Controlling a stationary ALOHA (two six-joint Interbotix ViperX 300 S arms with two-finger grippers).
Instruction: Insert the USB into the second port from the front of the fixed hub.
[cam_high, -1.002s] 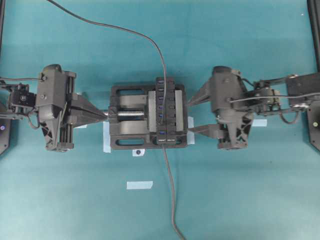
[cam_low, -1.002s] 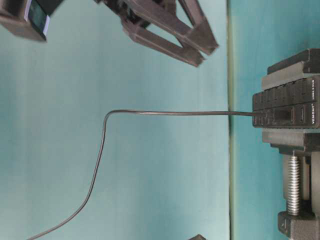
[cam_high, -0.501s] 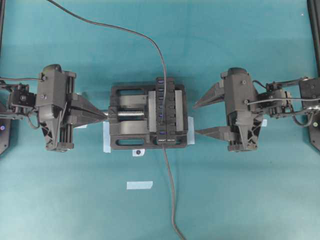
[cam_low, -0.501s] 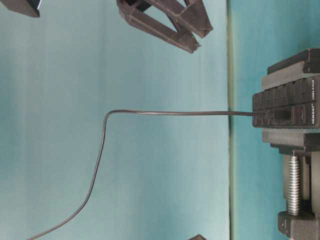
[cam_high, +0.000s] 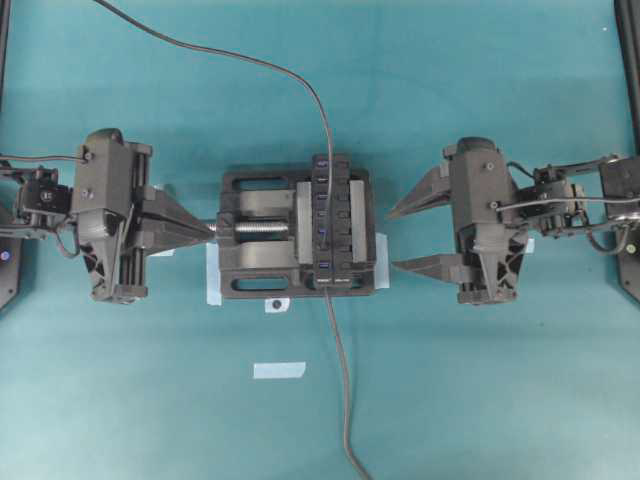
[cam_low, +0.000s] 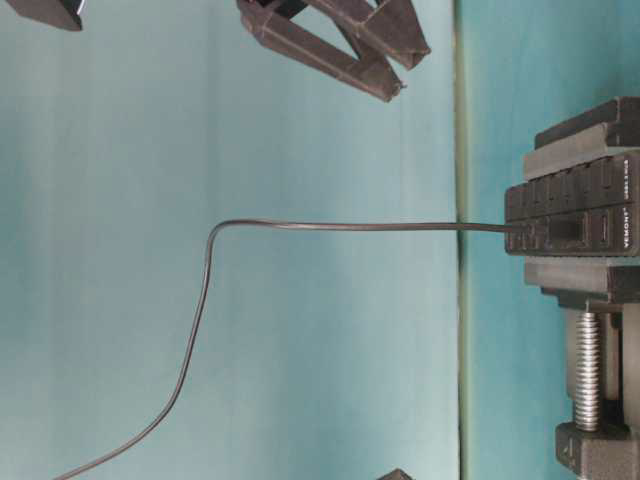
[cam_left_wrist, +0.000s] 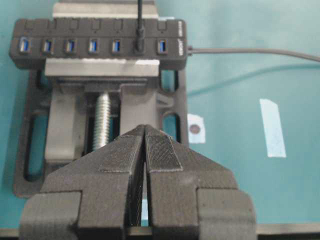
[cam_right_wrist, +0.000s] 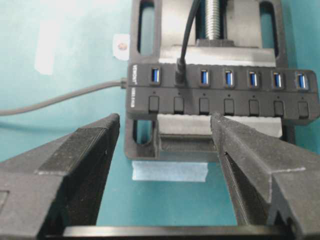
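The long narrow black USB hub strip (cam_right_wrist: 220, 95) with its row of 7 small blue ports sits clamped in the wide black bench vise (cam_high: 262, 247) with a silver screw (cam_left_wrist: 101, 122), on the teal table surface (cam_high: 450, 390). The small black rectangular USB plug (cam_right_wrist: 181, 67) is seated in a port of the hub strip: in the right wrist view it is the 2nd port from the hub's labelled end, with 1 blue port on one side of it and 5 on the other. Its thin dark grey cable (cam_right_wrist: 189, 27) rises from the plug and arcs over the vise; in the table-level view the cable (cam_low: 350, 226) runs straight out from the hub and then bends away. A 2nd dark cable (cam_right_wrist: 65, 98) leaves the labelled end of the hub.

The right gripper (cam_high: 392, 240) stands apart from the hub, on the side of the vise away from the screw, touching nothing; its jaws are spread wide with nothing between them. The left gripper (cam_left_wrist: 145, 150) sits on the screw side of the vise, its 2 ribbed pads pressed flat together with nothing between them, its tip near the end of the screw.

Pale blue tape strips (cam_high: 279, 370) lie on the table surface near the vise, and a small dark dot on a white patch (cam_left_wrist: 195, 129) lies just beside the vise base.
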